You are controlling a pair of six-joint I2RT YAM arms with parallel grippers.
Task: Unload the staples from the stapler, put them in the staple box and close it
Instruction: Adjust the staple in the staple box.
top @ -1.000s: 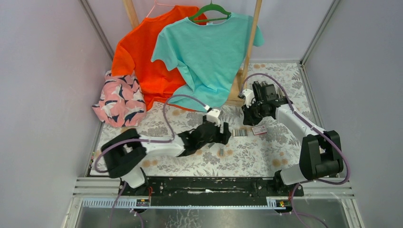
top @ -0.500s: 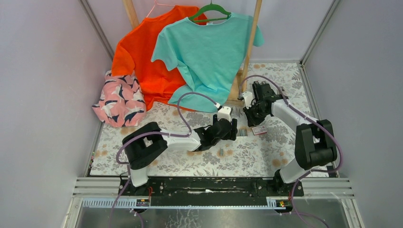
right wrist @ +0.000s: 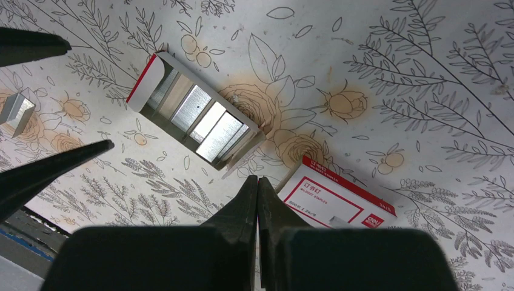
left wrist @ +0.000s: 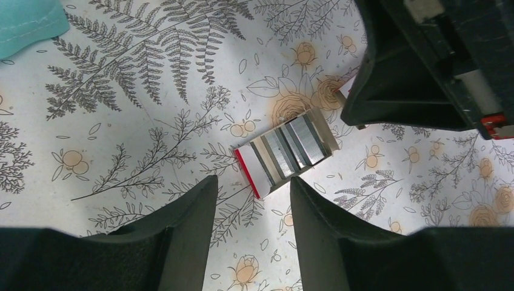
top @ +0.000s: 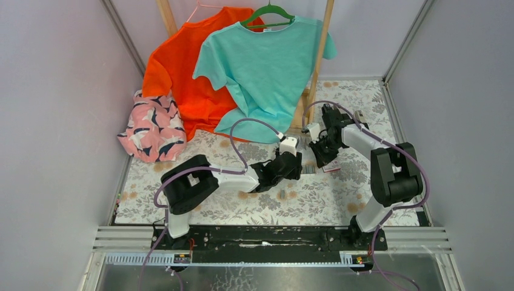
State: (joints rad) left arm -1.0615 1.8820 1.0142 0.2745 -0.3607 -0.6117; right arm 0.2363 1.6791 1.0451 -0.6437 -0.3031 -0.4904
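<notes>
Spreading across the whole floor of the cell is a flower-printed table cover, and at the far side a teal shirt and an orange shirt hang from a wooden rack. A pink patterned bundle lies at the far left.

Both arms reach to the middle of the table and nearly meet there. The left gripper hovers low over the cover with its fingers a moderate way apart and nothing between them. The right gripper, just to its right, has its fingers pressed flat together with nothing visible between them.

Between the two grippers lies a small open cardboard tray with a red-edged end flap. Just right of it, close to the right gripper's tips, sits a white-and-red box with printing on its face.

The staples lie side by side in the tray as several silvery strips, spread along it right up to the flap. One more short silvery strip lies loose on the cover, nearer than the tray and apart from it.
</notes>
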